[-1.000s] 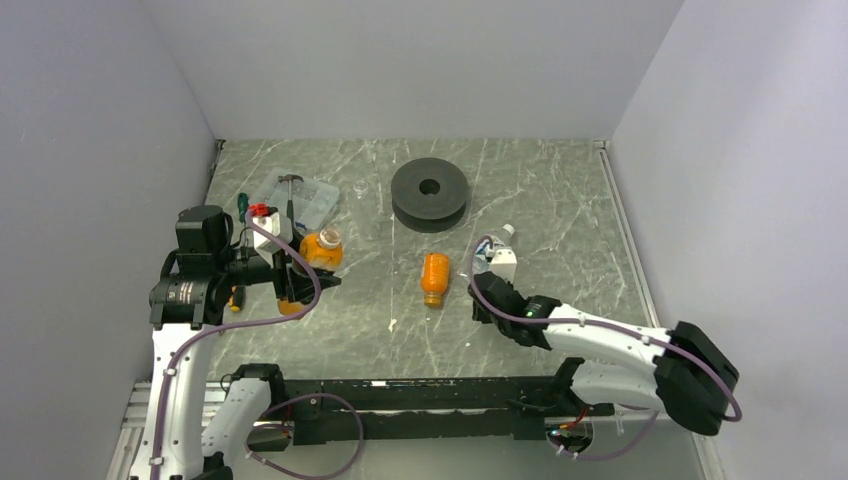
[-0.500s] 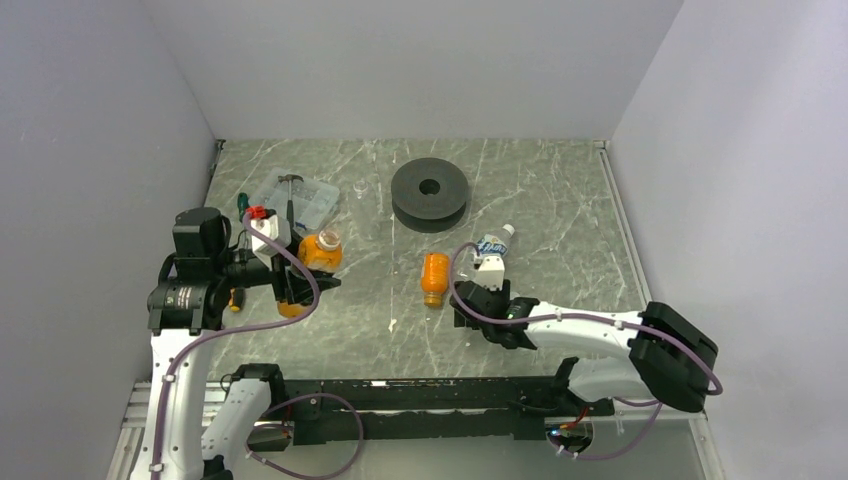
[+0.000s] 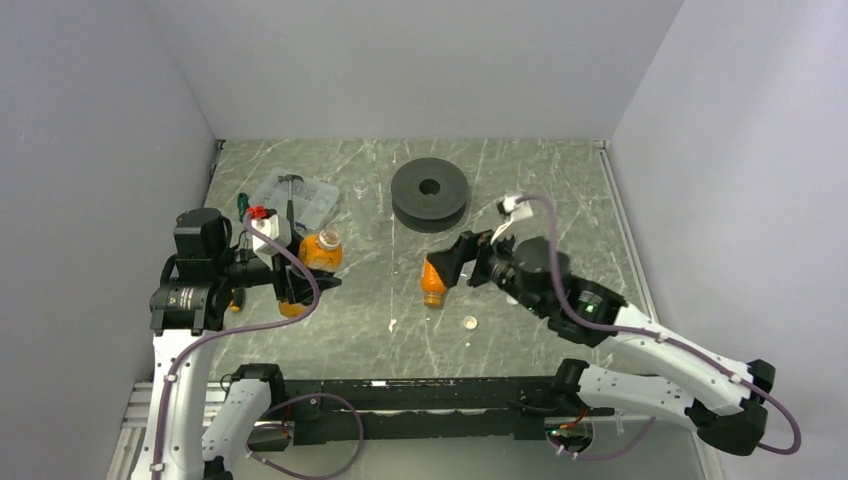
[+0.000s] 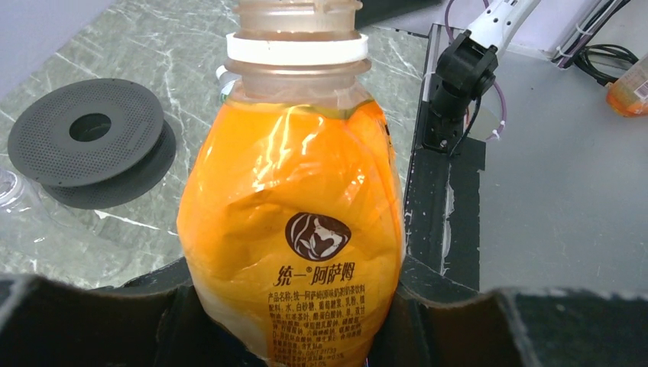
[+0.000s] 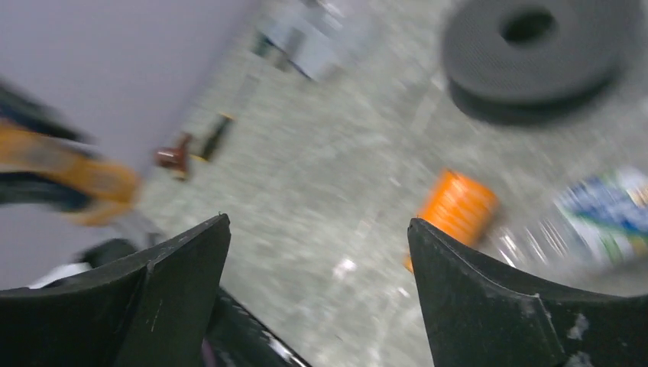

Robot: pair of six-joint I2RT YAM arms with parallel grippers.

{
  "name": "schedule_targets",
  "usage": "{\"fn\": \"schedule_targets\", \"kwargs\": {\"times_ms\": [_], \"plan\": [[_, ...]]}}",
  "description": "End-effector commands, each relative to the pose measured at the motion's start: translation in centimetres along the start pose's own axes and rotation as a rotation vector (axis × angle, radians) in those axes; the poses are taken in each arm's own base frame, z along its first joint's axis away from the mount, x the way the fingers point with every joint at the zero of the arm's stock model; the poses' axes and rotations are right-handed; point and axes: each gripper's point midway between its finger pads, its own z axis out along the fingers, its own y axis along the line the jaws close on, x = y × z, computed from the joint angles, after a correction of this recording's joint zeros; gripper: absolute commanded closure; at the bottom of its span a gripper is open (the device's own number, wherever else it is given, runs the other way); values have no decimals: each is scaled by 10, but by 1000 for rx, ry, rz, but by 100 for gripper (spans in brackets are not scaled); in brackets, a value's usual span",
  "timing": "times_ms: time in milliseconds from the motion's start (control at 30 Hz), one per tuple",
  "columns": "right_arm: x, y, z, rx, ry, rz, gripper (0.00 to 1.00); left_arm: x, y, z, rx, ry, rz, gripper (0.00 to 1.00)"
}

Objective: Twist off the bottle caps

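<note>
My left gripper (image 3: pixel 300 272) is shut on a short stubby orange bottle (image 3: pixel 321 250), held upright at the table's left. In the left wrist view this bottle (image 4: pixel 294 222) fills the frame; its neck is bare, with only a white ring and no cap. A small off-white cap (image 3: pixel 469 322) lies loose on the table. A second orange bottle (image 3: pixel 434 278) lies on its side mid-table. My right gripper (image 3: pixel 455 262) hovers above it, open and empty (image 5: pixel 317 252). A clear bottle with a blue label (image 5: pixel 611 214) shows blurred at the right wrist view's edge; the top view hides it behind the right arm.
A big black disc with a hole (image 3: pixel 430 192) sits at the back centre. A clear tray with tools (image 3: pixel 295 198) and a clear empty bottle stand at the back left. A black rail (image 3: pixel 420 395) runs along the near edge.
My right gripper has opened, lifted off the table and swung up and left above the lying orange bottle. A small cap now lies on the table. The left arm has not moved.
</note>
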Motion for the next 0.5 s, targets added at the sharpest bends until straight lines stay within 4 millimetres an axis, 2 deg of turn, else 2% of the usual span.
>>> {"fn": "schedule_targets", "kwargs": {"times_ms": [0,33,133,267,467], "plan": [[-72,91,-35,-395,-121,-80,8,-8,-3,1,33,-33,8,89],[-85,107,-41,-462,-157,-71,7,-7,-3,1,35,-33,2,89],[-107,140,-47,-602,-212,-46,6,-7,-5,1,37,-30,-5,89],[-120,178,-37,-731,-234,-30,6,-7,-7,1,36,-30,-8,89],[-129,223,-19,-817,-258,-55,8,-8,-8,0,41,-28,-19,87]]}}
